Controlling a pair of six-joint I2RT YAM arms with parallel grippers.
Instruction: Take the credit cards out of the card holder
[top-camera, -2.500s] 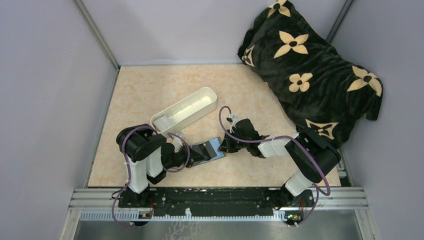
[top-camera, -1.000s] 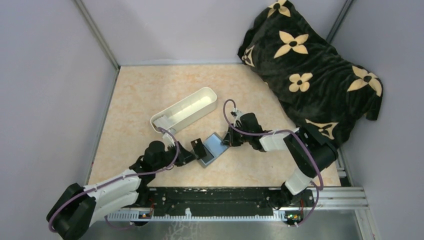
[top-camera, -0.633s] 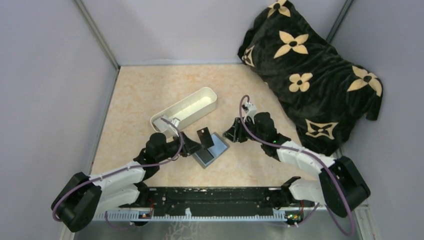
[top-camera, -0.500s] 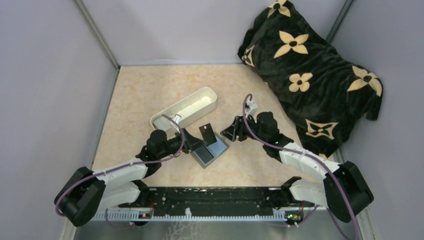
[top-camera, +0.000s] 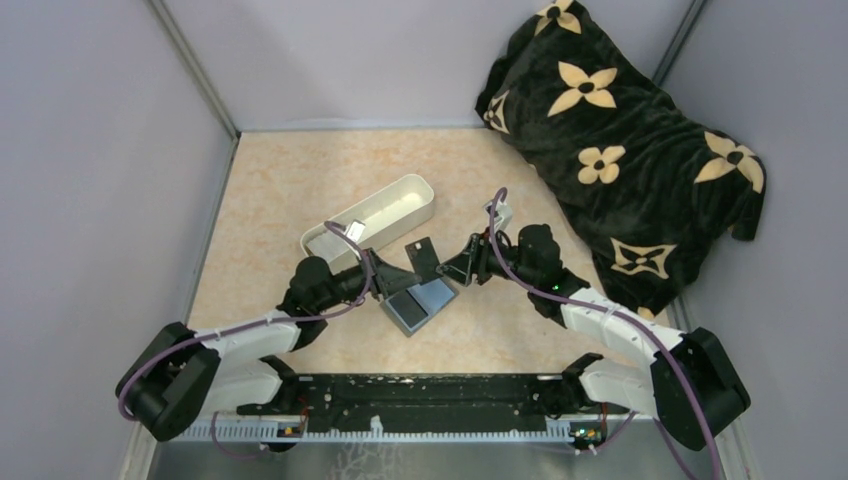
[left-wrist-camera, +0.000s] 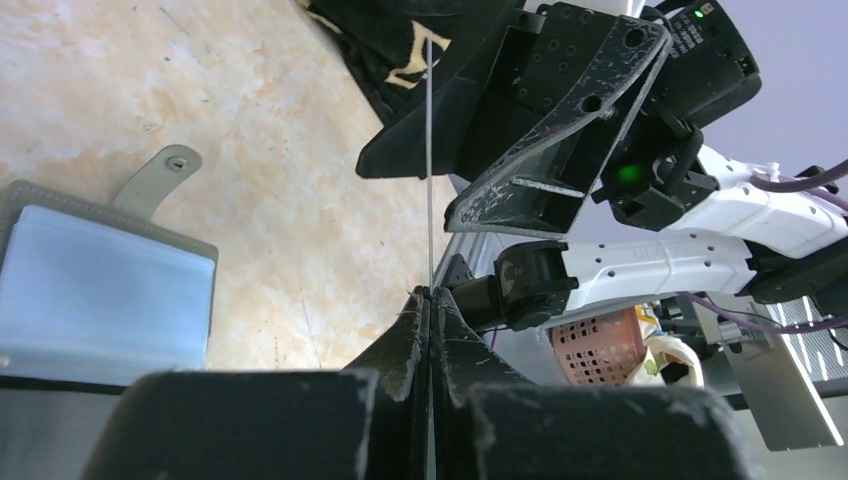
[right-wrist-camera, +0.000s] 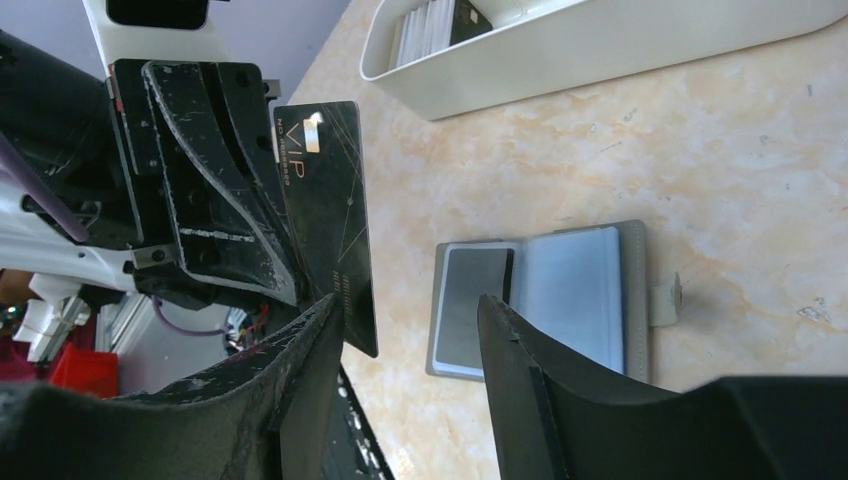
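The card holder (top-camera: 420, 303) lies open on the table, grey with blue-grey pockets, also seen in the right wrist view (right-wrist-camera: 545, 300). My left gripper (top-camera: 400, 270) is shut on a black credit card (top-camera: 420, 252) and holds it upright above the card holder. In the left wrist view this black card (left-wrist-camera: 429, 150) shows edge-on as a thin line rising from the gripper (left-wrist-camera: 431, 292). My right gripper (top-camera: 465, 262) faces it, open, with nothing between its fingers. In the right wrist view the black card (right-wrist-camera: 325, 210) stands just beyond the right gripper (right-wrist-camera: 410, 305), next to its left fingertip.
A long white tray (top-camera: 370, 222) stands behind the left gripper, with several cards (right-wrist-camera: 430, 25) in its near end. A black blanket with cream flowers (top-camera: 620, 140) fills the back right corner. Grey walls close in the table.
The left gripper has pulled the black card out of the card holder and raised it toward the right gripper. The right gripper let go of the card holder, opened and rose toward the black card.
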